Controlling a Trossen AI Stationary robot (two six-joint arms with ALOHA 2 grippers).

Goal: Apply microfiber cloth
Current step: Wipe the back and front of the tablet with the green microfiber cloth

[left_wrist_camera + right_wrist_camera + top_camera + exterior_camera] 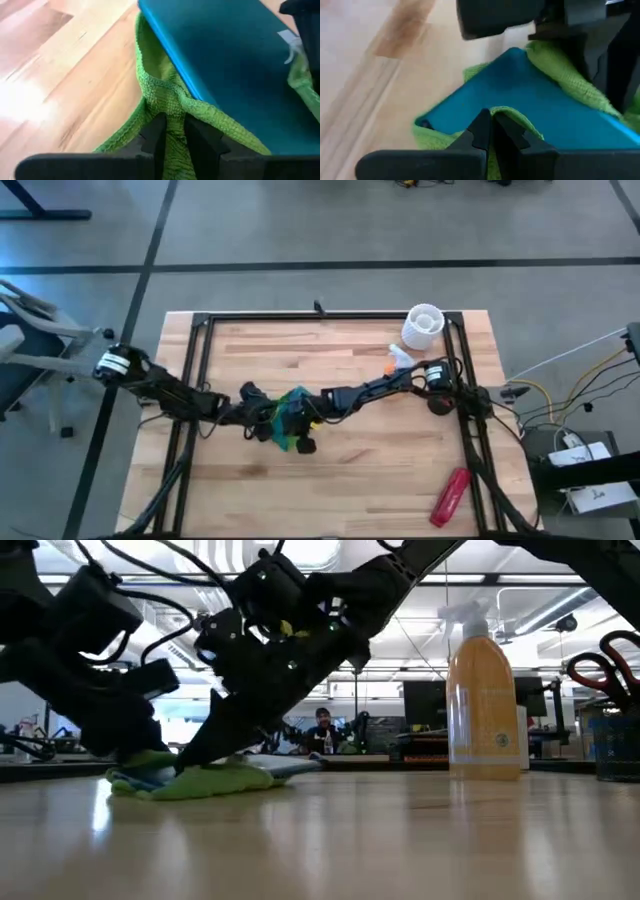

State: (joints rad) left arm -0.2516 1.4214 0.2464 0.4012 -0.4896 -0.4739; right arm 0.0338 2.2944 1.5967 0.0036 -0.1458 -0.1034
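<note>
Nearest the table's front edge, toward the right, a red tool point(450, 496) lies on the wood, well apart from everything else. At mid-table, left of centre, both arms meet over the cloth point(292, 423), which lies bunched around a flat blue device point(220, 60); green folds show under the device's edges and lap over its corners. From the left, the left gripper point(172, 137) pinches a ridge of cloth between its fingers, jaws nearly together, right beside the device's edge. From the right, the right gripper point(490, 131) pinches another fold of the same cloth where it drapes onto the blue face, fingers closed narrowly on it. Seen level from the low view, the cloth point(190, 778) sits on the table under the two dark arms. Farther back on the right stands an orange spray bottle point(486, 705), well apart from the cloth, and beyond it, near the far right corner, a white cup point(423, 325).
</note>
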